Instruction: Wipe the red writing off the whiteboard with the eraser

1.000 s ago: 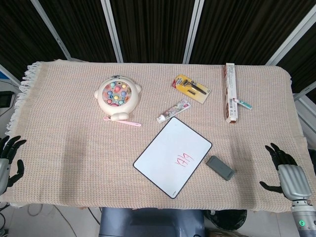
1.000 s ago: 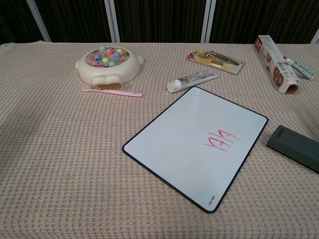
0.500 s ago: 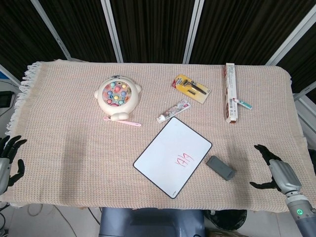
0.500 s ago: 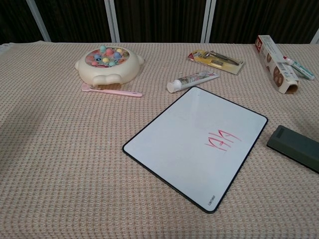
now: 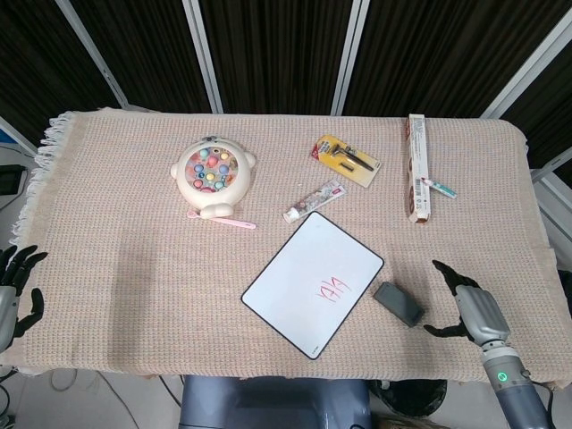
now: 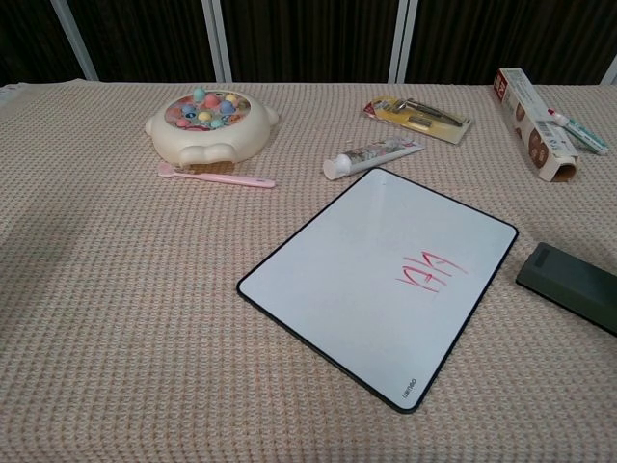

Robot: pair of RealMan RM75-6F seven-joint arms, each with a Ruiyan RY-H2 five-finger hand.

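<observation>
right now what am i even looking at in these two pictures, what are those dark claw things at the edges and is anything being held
Those are a robot's two mechanical hands. One picture looks down from its head, the other looks out from its chest, lower and closer. The right hand hovers open beside a dark eraser; the left hand waits at the table's edge, also open. Neither holds anything, and neither shows in the chest picture. On the woven cloth lie a whiteboard with red writing, a toy fishing game, a pink toothbrush, a toothpaste tube, a razor pack and a long box.
</observation>
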